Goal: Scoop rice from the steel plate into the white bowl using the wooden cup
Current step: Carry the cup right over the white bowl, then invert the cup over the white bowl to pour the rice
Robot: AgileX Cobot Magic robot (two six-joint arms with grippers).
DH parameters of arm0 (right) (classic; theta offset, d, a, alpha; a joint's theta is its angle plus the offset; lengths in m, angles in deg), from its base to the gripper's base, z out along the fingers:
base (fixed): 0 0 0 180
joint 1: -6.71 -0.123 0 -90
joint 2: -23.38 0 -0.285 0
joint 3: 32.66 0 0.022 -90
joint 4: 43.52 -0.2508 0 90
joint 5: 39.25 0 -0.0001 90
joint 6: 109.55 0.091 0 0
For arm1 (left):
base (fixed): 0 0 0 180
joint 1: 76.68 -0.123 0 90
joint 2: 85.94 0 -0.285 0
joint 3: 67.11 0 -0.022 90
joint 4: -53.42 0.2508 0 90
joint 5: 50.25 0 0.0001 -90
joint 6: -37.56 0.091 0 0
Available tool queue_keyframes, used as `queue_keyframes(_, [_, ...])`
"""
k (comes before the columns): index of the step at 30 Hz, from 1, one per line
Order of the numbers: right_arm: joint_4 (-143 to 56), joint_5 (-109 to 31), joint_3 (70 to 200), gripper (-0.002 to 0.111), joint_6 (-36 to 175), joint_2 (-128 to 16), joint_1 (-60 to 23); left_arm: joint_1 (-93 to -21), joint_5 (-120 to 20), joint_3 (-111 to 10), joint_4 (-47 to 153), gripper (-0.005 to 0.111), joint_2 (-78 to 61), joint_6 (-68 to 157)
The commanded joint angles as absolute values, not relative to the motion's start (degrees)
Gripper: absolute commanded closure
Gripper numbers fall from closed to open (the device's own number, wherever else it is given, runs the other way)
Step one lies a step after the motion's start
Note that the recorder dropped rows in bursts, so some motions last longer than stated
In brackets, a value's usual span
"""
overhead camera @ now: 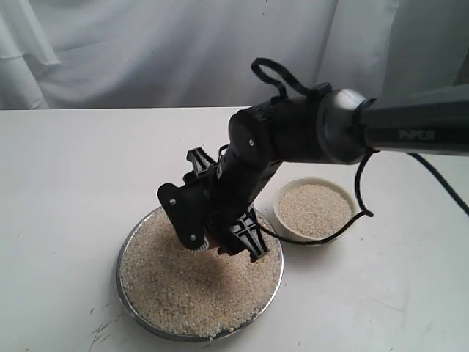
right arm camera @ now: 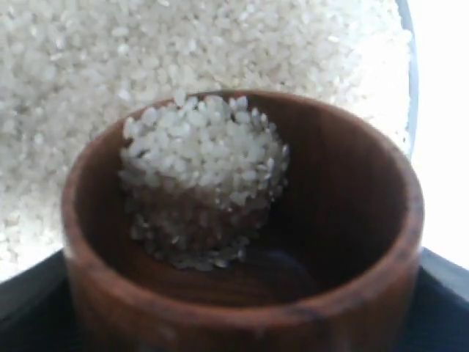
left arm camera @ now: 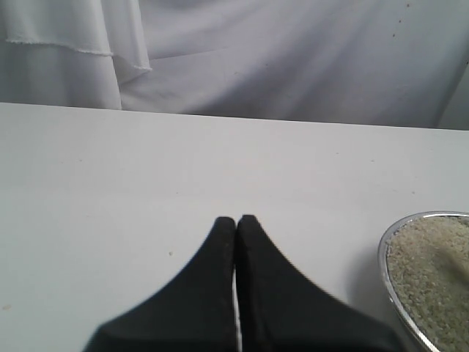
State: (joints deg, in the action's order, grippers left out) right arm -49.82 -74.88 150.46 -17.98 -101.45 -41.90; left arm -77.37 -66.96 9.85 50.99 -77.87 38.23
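At the left, the left claw point(left arm camera: 236, 220) sits pressed together above the bare desk point(overhead camera: 66, 183), well away from the plate point(overhead camera: 119, 268). Rice point(overhead camera: 183, 290) fills the plate, and the right claw point(overhead camera: 218, 238) pinches the cup point(right arm camera: 344, 191) low over it, tilted, with only a small heap inside. To the right the bowl point(overhead camera: 281, 220) stands just beside the plate, already well filled. Lifting the cup at this tilt would likely shed grains onto the desk, and a hasty tip could overflow the bowl. The desk is smooth and white, with a pale curtain point(overhead camera: 146, 51) behind.
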Motion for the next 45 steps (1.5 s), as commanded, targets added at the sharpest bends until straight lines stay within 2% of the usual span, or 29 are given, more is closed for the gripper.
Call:
queue_keyframes(1, [-51.43, -77.65, 150.42, 0.108, -17.46, -97.86, -39.99, -77.28, -66.6, 10.11, 50.95, 0.107, -78.15, 38.05])
queue_keyframes(21, [-40.1, -87.01, 150.42, 0.108, -13.54, -89.76, -31.81, -77.28, -66.6, 10.11, 50.95, 0.107, -78.15, 38.05])
queue_keyframes(28, [-27.12, -88.59, 150.42, 0.108, -9.43, -89.27, -28.11, -77.28, -66.6, 10.11, 50.95, 0.107, -78.15, 38.05])
queue_keyframes(34, [-17.78, -87.92, 149.59, 0.108, -7.85, -89.27, -27.32, -77.28, -66.6, 10.11, 50.95, 0.107, -78.15, 38.05])
queue_keyframes(45, [-4.53, -76.3, 141.81, 0.108, -4.6, -89.39, -27.8, -77.28, -66.6, 10.11, 50.95, 0.107, -78.15, 38.05])
